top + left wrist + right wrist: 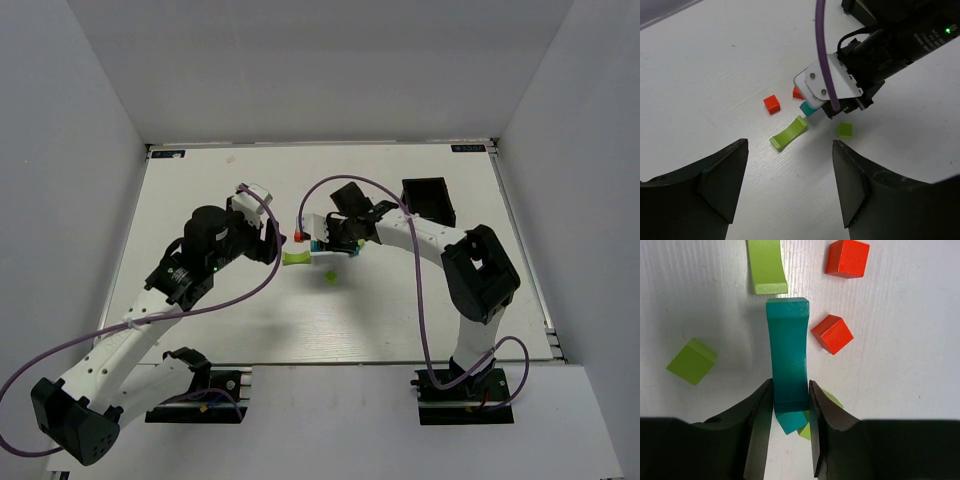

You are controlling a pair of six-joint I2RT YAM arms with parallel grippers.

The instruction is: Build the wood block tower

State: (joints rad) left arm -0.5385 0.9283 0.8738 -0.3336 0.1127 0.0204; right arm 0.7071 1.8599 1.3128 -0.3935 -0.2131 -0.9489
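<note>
The right tool [790,390] is clenched on the near end of a teal bar [786,350], its arm bent low and reaching in from the right toward mid-bench. The left tool [790,167] hangs released and empty, facing it from the left. The tower's pieces lie loose on the white bench [200,200] between the arms: a green bar [767,267] just past the teal bar's far end, a red cube [832,334] just beside its edge, a second red cube [847,257] farther off, and a green cube [691,361] apart on the other side. A black bin [428,200] stands at the far right behind the right arm, well apart from the blocks, with bare bench along the left and near edges.
</note>
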